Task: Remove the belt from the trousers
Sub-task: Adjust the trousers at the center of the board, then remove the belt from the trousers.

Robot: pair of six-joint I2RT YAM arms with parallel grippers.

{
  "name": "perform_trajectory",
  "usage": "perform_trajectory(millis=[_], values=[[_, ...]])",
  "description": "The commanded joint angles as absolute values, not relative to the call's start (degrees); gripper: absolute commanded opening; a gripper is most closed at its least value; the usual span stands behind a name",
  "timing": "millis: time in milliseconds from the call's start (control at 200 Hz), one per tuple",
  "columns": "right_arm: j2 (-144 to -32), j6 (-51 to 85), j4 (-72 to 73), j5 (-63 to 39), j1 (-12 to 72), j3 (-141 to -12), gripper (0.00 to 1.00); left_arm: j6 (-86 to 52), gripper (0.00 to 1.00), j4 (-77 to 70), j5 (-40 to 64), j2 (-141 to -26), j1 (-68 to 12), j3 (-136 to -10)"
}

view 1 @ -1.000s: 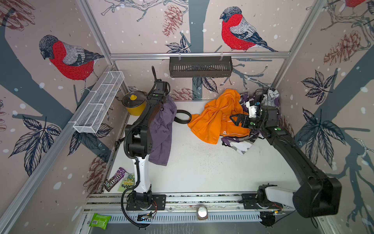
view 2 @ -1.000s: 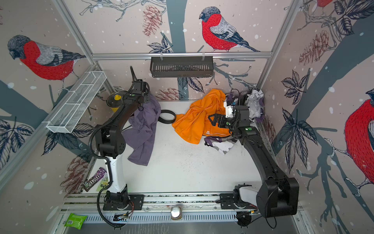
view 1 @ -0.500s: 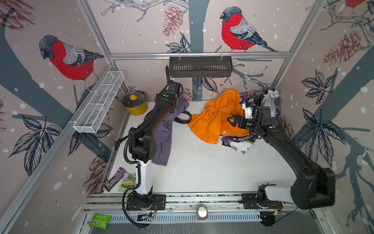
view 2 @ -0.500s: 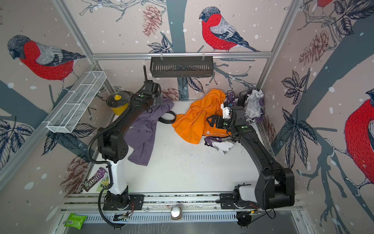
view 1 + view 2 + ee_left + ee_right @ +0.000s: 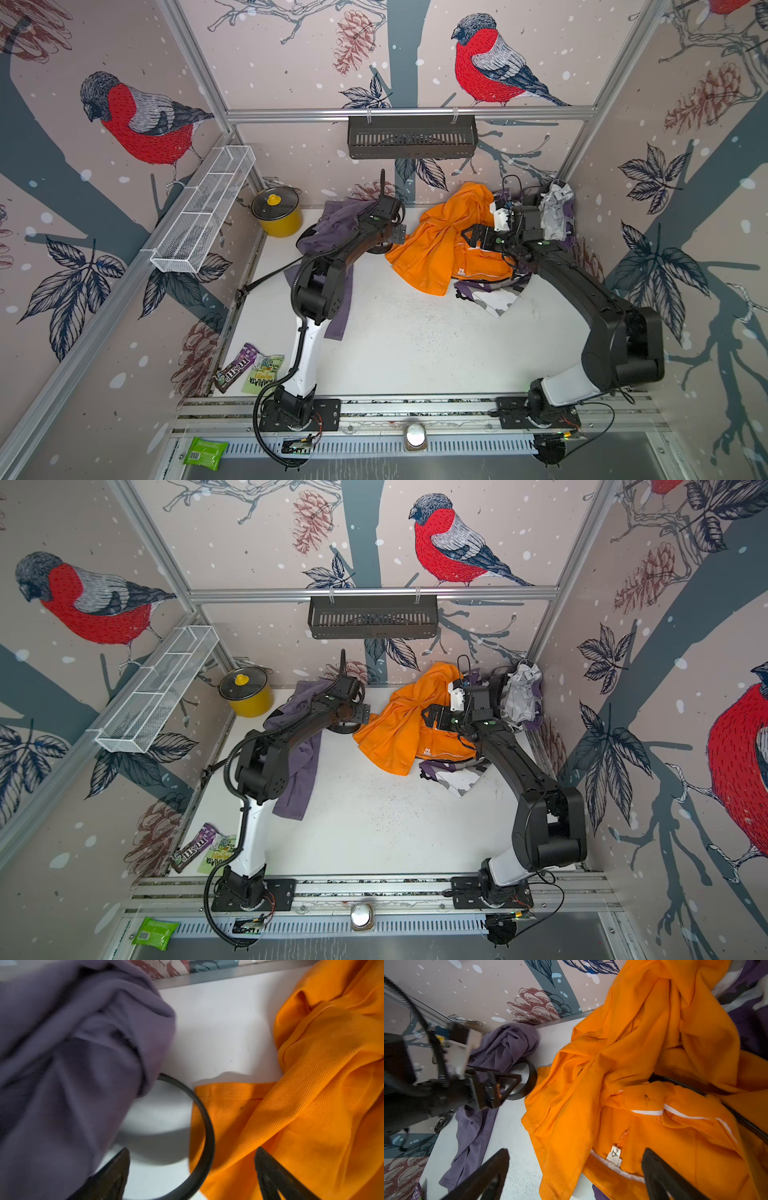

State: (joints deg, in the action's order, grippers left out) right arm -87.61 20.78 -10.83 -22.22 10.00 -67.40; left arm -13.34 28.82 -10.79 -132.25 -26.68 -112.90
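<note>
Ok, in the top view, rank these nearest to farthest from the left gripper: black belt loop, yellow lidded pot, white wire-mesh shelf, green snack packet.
From the left gripper:
1. Black belt loop, right beside it.
2. Yellow lidded pot, back left corner.
3. White wire-mesh shelf, on the left wall.
4. Green snack packet, front edge.

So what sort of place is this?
Probably a robot test booth, not a home: left arm and right arm bolted to a metal rail, wallpapered panels in an aluminium frame, clothes strewn on a white table.

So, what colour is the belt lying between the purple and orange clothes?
The belt is plain black, best seen in the left wrist view.
</note>
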Motion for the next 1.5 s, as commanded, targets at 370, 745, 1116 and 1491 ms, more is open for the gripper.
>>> perform_trajectory(millis=[370,745,1116,1491], values=[[-95.75,21.0,-7.01,-21.16,11.46,-71.49,0.99,-19.28,0.47,29.12,-16.13,-131.78,-18.77,-99.32],[-115.01,22.52,-8.11,-18.32,14.31,-84.87,1.0,-20.74,0.66,21.94,-12.39,-124.14,-17.95,-90.17],[-126.91,21.02,-11.16,-21.79,18.44,-97.25,0.22,-23.65,0.87,20.31,-12.86,-113.79,-19.36,-89.03],[-114.43,14.41,-18.3,-26.06,27.16,-99.54,0.01,-26.19,0.9,20.78,-12.85,-103.65,-18.49,-89.1]])
